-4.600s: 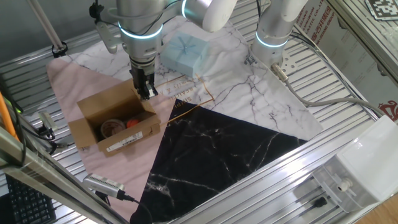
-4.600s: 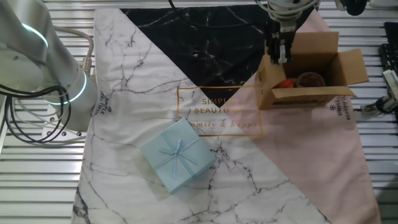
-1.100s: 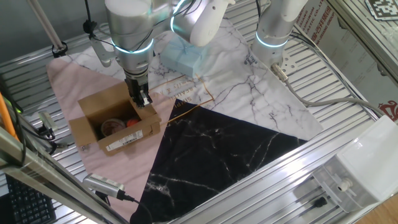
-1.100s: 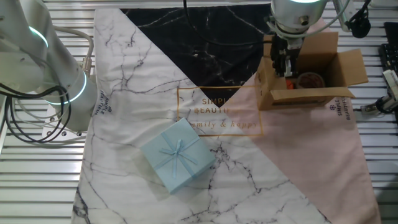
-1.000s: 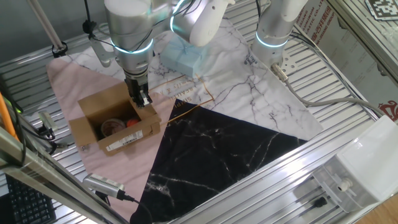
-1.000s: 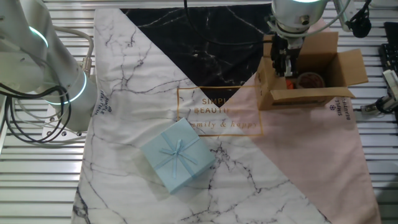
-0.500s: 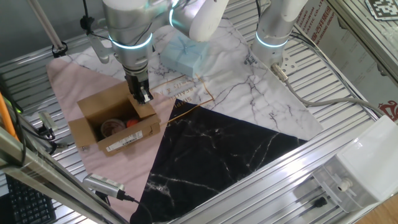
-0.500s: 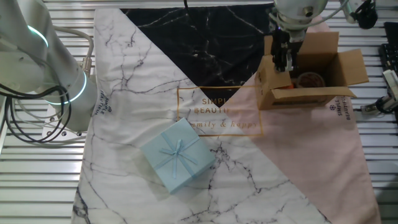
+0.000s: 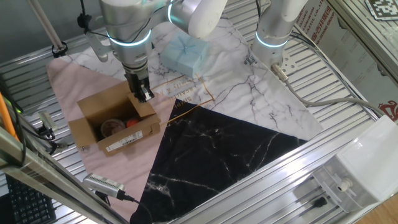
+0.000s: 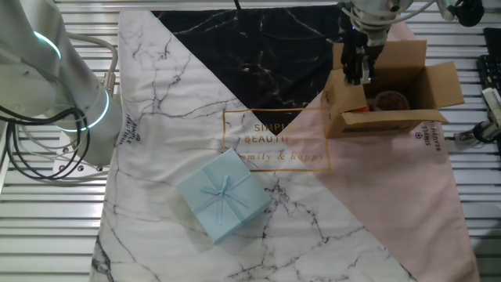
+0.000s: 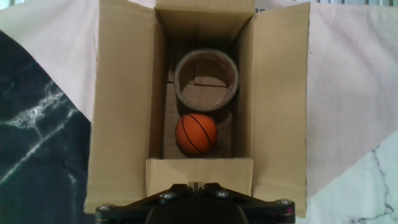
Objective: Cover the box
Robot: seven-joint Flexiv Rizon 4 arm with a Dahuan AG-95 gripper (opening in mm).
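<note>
Gripper [image 9: 142, 95] over near short flap of box [image 11: 199, 106], positioned to fold it; jaws closed, holding nothing.

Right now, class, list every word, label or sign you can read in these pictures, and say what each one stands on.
"SIMPL… BEAUTI…", gold print on the cloth; the line below reads "…mily & happy".
White label on the box: print too small to read.
Red lettering on the panel behind the arm: not legible.
Black-and-white square marker at the corner: a code, no words.
</note>
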